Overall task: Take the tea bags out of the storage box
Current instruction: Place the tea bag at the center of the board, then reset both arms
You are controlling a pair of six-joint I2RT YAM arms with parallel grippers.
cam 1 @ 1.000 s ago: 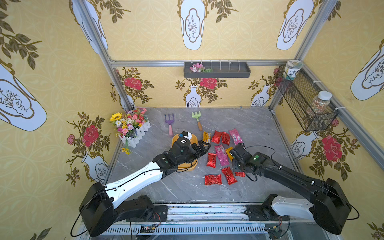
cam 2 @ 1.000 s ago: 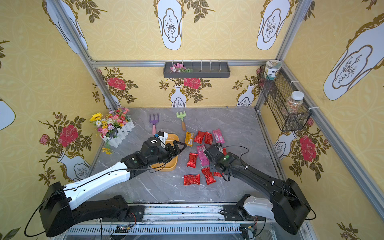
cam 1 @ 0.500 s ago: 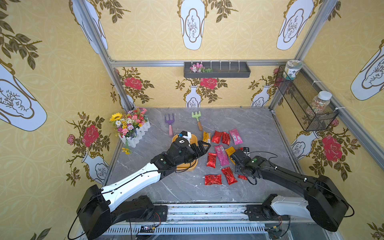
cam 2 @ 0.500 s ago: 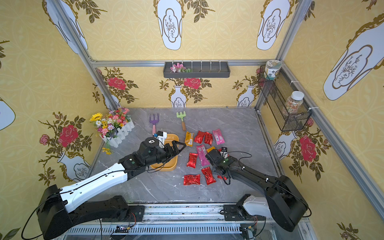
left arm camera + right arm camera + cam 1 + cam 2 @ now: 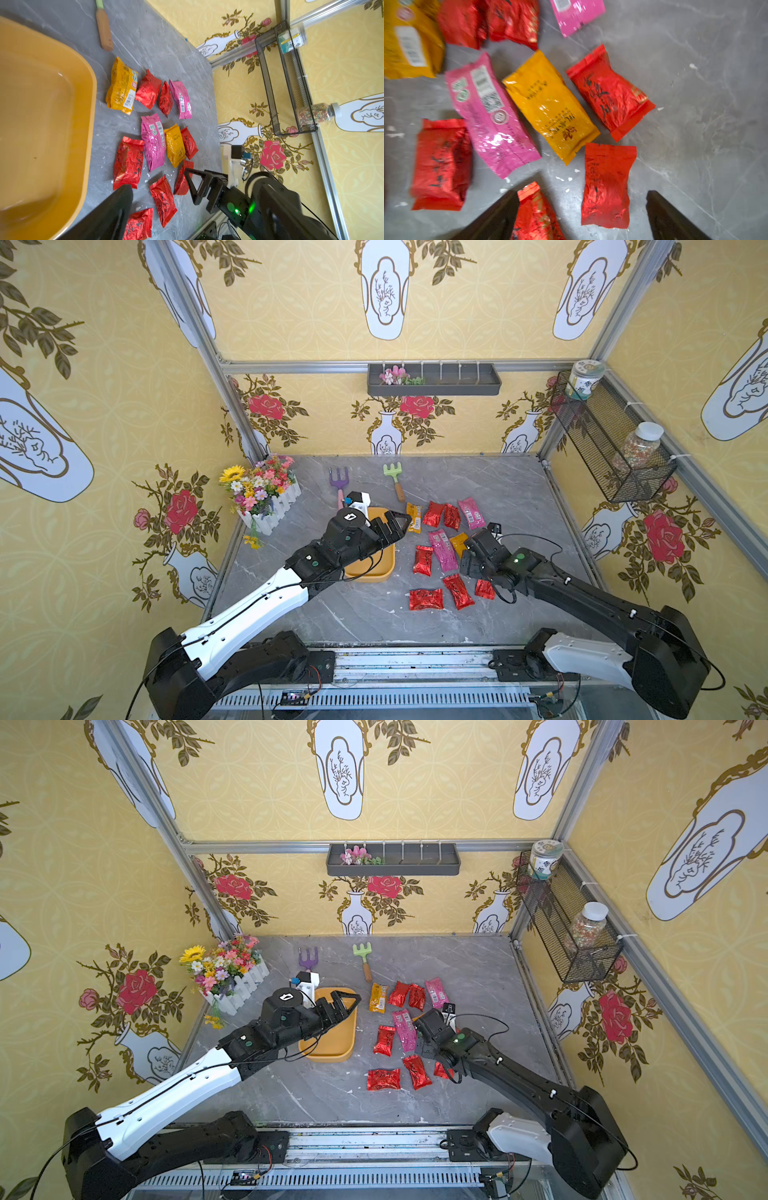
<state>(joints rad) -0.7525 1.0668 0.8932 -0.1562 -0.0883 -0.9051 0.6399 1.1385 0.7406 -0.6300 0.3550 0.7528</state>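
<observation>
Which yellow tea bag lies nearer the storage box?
The barcode-labelled yellow bag, beside the storage box; the other yellow bag lies beyond a pink bag.

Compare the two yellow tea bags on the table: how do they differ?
The yellow bag by the tray shows a white barcode label; the middle yellow bag shows only dark print. The first ends the back row; the second lies between a pink bag and a red bag. Both are shiny foil, flat on the table, outside the tray.
</observation>
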